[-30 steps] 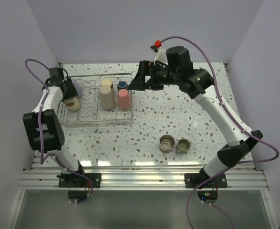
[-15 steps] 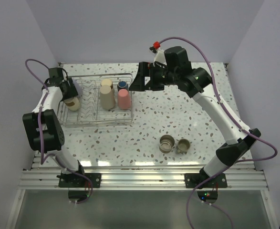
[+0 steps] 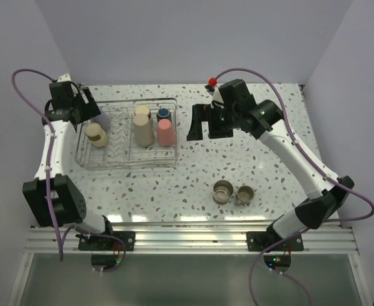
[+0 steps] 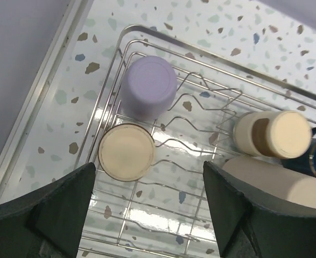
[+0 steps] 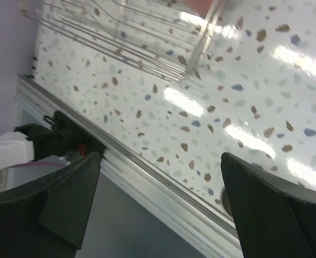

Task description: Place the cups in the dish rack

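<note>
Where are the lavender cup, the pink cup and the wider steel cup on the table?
lavender cup (image 4: 147, 86), left wrist view, its upturned base.
pink cup (image 3: 166, 132), top view, its middle.
wider steel cup (image 3: 223, 191), top view, inside its rim.

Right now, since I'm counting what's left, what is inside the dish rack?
Inside the dish rack: a lavender cup, a beige cup beside it, a tall beige tumbler, a small tan cup, a pink tumbler and a dark mug. What lies under them is covered.
</note>
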`<state>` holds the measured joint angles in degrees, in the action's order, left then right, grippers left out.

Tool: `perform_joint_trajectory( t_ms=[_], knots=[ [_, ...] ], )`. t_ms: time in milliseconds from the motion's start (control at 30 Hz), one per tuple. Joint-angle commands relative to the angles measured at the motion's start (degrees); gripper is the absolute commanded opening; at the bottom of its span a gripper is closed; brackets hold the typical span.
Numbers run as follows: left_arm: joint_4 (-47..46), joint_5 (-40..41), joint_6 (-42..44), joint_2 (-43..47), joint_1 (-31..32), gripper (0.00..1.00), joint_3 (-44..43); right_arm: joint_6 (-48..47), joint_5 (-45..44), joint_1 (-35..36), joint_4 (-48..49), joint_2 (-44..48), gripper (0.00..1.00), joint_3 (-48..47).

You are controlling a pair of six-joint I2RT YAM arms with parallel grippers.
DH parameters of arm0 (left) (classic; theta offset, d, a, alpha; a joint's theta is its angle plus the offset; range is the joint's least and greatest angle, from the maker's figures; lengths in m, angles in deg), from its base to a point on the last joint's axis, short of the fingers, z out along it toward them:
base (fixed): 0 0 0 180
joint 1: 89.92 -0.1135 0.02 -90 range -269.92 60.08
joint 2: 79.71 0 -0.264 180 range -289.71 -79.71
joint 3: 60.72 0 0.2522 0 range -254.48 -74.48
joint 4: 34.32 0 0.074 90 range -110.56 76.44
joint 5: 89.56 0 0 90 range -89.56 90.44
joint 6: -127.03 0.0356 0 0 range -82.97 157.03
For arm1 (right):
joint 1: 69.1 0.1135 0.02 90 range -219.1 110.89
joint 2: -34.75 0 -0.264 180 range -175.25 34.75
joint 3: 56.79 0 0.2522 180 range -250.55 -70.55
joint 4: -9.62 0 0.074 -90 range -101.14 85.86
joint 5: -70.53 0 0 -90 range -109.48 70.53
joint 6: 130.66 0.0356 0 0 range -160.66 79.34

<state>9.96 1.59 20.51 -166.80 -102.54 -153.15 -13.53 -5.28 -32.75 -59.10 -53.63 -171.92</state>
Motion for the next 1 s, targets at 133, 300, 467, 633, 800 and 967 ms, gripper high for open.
perform_joint_trajectory(
  t_ms=[133,300,467,633,800,967],
  knots=[
    [4.28,-5.62,-4.40,12.63,1.45,0.84,-1.66,-2.70,-8.21,-0.15,-10.69,5.14,0.95,12.40],
    [2.35,-8.88,-8.53,18.79,7.51,0.82,6.50,0.45,-12.34,-0.15,-11.66,10.58,0.86,23.57],
    [1.29,-8.35,-12.57,22.93,16.30,0.81,11.17,3.97,-18.32,-0.15,-13.42,14.19,0.82,29.62],
    [0.85,-8.88,-14.42,25.12,19.82,0.80,13.11,6.35,-14.37,-0.15,-8.59,16.48,0.70,35.61],
    [0.68,-8.79,-15.74,26.71,22.02,0.79,15.04,7.67,-12.70,-0.15,-4.72,15.79,0.70,36.24],
    [1.03,-8.36,-16.62,28.64,23.87,0.78,16.01,7.32,-13.93,-0.15,-2.61,12.53,0.67,36.14]
  ],
)
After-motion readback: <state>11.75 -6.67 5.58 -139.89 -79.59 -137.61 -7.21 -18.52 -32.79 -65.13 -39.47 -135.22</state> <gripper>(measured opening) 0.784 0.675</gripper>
